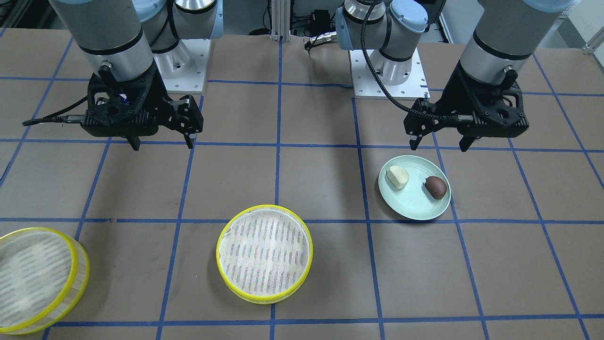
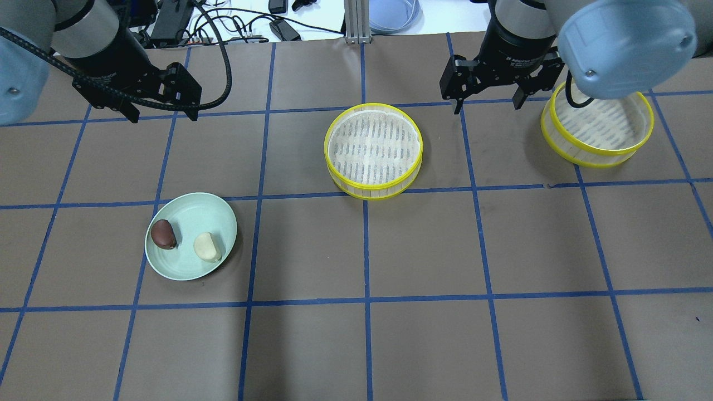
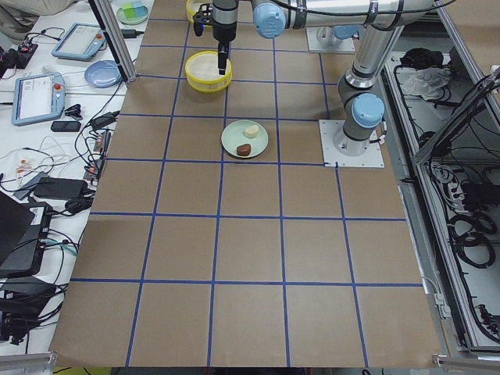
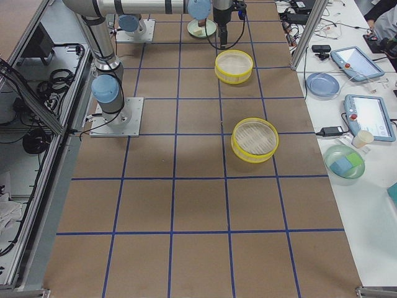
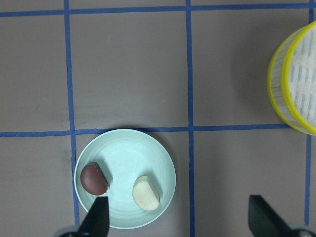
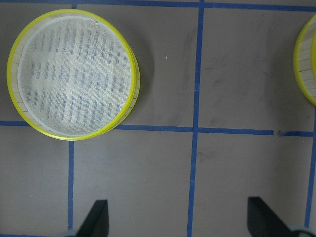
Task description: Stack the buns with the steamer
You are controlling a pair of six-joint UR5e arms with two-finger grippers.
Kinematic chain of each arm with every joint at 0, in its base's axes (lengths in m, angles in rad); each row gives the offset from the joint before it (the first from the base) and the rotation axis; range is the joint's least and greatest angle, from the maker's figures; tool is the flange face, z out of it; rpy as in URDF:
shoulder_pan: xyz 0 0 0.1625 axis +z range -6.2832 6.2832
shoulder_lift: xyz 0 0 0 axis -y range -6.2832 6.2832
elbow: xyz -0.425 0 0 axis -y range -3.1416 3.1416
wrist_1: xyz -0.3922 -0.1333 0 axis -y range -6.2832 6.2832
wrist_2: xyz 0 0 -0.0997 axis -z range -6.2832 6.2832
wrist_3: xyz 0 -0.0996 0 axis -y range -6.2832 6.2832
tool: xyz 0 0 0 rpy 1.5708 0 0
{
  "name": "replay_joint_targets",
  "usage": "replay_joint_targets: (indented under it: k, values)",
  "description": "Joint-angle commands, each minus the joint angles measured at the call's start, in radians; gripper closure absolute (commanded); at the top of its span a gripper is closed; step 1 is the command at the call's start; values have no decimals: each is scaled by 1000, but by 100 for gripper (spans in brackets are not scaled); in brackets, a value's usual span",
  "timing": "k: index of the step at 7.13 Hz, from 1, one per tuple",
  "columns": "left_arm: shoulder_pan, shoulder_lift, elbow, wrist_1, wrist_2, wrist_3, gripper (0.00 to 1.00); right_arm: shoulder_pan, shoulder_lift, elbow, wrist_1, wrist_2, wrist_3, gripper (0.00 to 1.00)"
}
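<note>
Left gripper [image 1: 440, 144]: jaws wide open, nothing between them, raised off the table [image 1: 321, 189] above the far edge of the green plate [image 1: 415, 213]. Both buns sit on that plate, side by side but apart: white bun [image 1: 398, 177] and brown bun [image 1: 435, 187].

Right gripper [image 1: 163, 145]: jaws also wide open, gripping nothing, touching nothing, raised above bare table.

One steamer tray [image 1: 264, 252] is near the table's middle. The second tray [image 1: 33, 278] is well apart from it on the robot's right. Both trays sit flat and unstacked.
</note>
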Motion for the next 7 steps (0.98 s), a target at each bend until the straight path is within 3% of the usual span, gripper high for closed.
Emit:
replay_joint_targets:
  k: [1, 7]
  values:
    - [0, 11, -4, -27, 3, 0, 0, 0, 0, 0, 0, 0, 0, 0]
    - [21, -12, -9, -52, 10, 14, 0, 0, 0, 0, 0, 0, 0, 0]
